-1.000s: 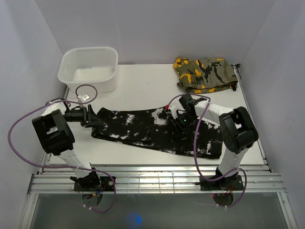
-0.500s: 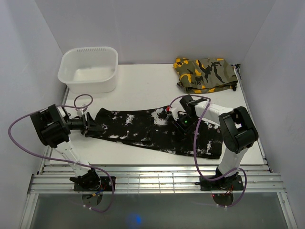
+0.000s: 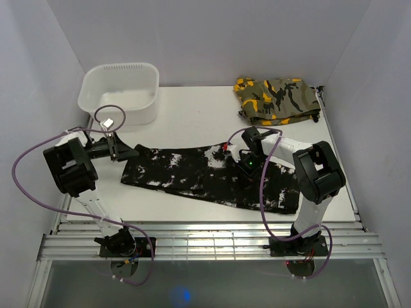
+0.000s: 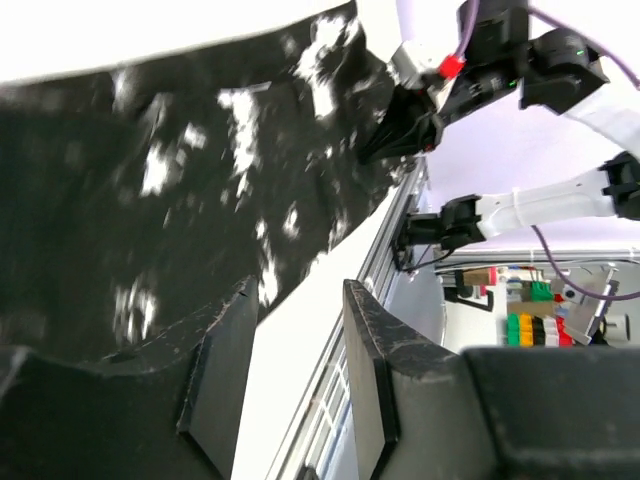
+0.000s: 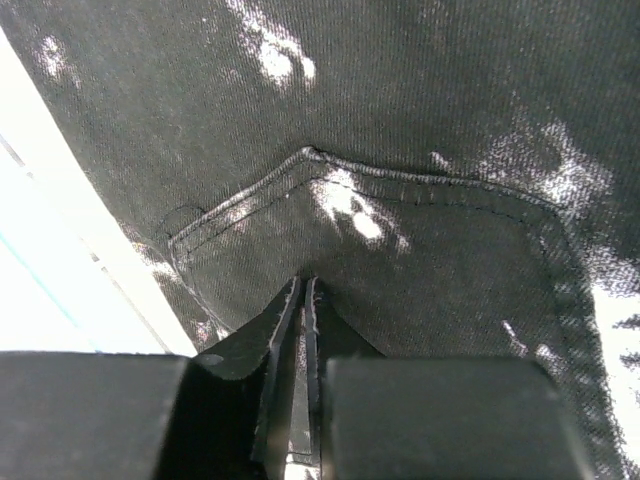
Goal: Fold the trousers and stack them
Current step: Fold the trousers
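1. The trousers (image 3: 192,173) lie flat across the middle of the table (image 3: 192,109), a long black band with white splotches. They run from close to the left edge, slanting towards the near right corner
2. The left gripper (image 4: 298,300) hovers above the trousers' left end. Its jaws stand well apart, and between them the wrist view shows only bare table and the rails at the near edge, with no cloth in the gap
3. The left-hand finger (image 4: 225,370) of that gripper overlaps the dark edge of the fabric in the wrist view, but does not touch the fabric
4. The right gripper (image 5: 305,285) is down on the right half of the trousers, its jaws drawn together to a hairline slit
5. Its tips press onto the cloth just below the stitched point of a pocket (image 5: 400,250); whether a pinch of fabric is caught between them I cannot tell
6. A white tub (image 3: 122,112) stands at the far left corner, well apart from the trousers
7. A folded camouflage garment (image 3: 276,99) with orange patches rests at the far right corner
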Controlling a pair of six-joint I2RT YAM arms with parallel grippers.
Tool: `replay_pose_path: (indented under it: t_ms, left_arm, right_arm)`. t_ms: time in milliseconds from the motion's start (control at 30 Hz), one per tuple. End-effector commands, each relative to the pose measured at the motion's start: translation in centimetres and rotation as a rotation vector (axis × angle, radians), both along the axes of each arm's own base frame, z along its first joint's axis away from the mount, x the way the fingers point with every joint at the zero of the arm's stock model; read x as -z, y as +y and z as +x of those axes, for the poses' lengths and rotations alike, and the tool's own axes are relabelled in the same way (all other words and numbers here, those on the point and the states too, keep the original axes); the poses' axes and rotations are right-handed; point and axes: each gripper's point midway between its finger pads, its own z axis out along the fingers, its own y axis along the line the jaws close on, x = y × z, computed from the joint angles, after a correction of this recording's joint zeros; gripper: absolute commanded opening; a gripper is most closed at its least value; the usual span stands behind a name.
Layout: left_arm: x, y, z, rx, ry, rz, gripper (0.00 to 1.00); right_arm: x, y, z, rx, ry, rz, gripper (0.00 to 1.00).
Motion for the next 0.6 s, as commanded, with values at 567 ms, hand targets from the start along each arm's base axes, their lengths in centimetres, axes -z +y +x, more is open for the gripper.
replay_pose_path:
  t_ms: [567]
  left_arm:
    - [8.9,1.4,8.8,-0.202,0.196,-0.090,0.41]
  right_arm:
    - [4.0,-4.2,-0.6,-0.039,0.007,-0.209,0.08]
